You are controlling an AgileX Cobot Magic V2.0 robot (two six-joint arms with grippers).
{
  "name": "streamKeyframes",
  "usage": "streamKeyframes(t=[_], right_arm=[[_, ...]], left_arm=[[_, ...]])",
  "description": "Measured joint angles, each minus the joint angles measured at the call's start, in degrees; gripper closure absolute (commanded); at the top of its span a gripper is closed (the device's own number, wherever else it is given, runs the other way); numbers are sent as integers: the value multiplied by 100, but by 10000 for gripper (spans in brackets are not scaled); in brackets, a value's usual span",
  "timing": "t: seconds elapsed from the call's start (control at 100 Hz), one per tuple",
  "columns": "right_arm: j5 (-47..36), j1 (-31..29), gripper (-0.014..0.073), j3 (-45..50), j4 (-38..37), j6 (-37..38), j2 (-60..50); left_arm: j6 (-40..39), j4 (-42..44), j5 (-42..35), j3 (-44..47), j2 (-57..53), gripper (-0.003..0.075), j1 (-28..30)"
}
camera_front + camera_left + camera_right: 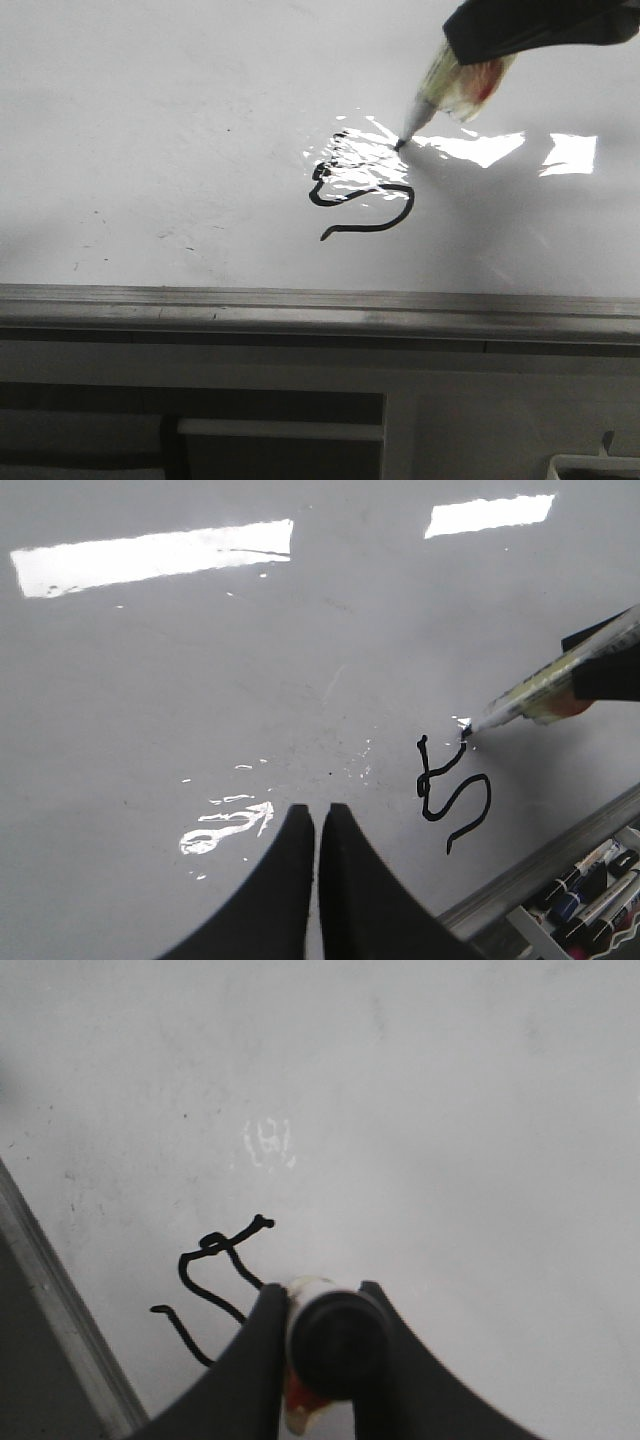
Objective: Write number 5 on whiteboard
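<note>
The whiteboard (150,120) lies flat, glossy white, marked with small dark specks and bright light reflections; a grey metal rail runs along its near edge. The number 5 (362,200) is a thin black line with a rounded hooked belly, drawn near that rail.

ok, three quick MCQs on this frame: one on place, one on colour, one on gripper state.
1. The marker tip is:
A. at the upper end of the number 5
B. on the metal rail
C. far off the board

2. The ink of the drawn figure is:
A. red
B. black
C. green

3. The left gripper is:
A. shut on the marker
B. wide open
C. shut, holding nothing

Key:
A, the marker tip meets the number 5 at its top stroke on the whiteboard.
B, the line reads black.
C, the left gripper fingers meet with nothing between; the right gripper holds the marker.
</note>
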Motion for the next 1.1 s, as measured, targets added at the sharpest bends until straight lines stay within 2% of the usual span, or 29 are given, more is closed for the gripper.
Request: streamKeyframes(t=[0.1, 0.14, 0.19, 0.29, 0.39, 0.57, 0.79, 0.94, 1.1], right_arm=[[-80, 229, 636, 0, -39, -23, -321], [-79, 346, 637, 0, -51, -23, -436], [-27, 478, 638, 0, -64, -23, -532], [82, 704, 638, 0, -78, -23, -604], [108, 932, 639, 0, -114, -23, -564], [-107, 1325, 664, 0, -272, -33, -177], [-268, 1674, 664, 0, -693, -33, 264], [-591, 1795, 664, 0, -885, -33, 309], [-632, 1819, 664, 0, -910, -33, 321]], left_arm=[[0, 0, 52, 0, 0, 734, 0], [0, 0, 127, 0, 0, 708, 0], [0, 0, 225, 0, 0, 647, 0], [0, 224, 529, -10, 0, 461, 0], [0, 600, 932, -105, 23, 359, 3], [295, 1274, 1823, -552, 399, 351, 3], [1027, 1419, 2703, -1120, 1019, 351, -9], [1340, 1455, 2940, -1393, 1394, 351, -319], [1388, 1455, 2776, -1514, 1809, 352, -746]])
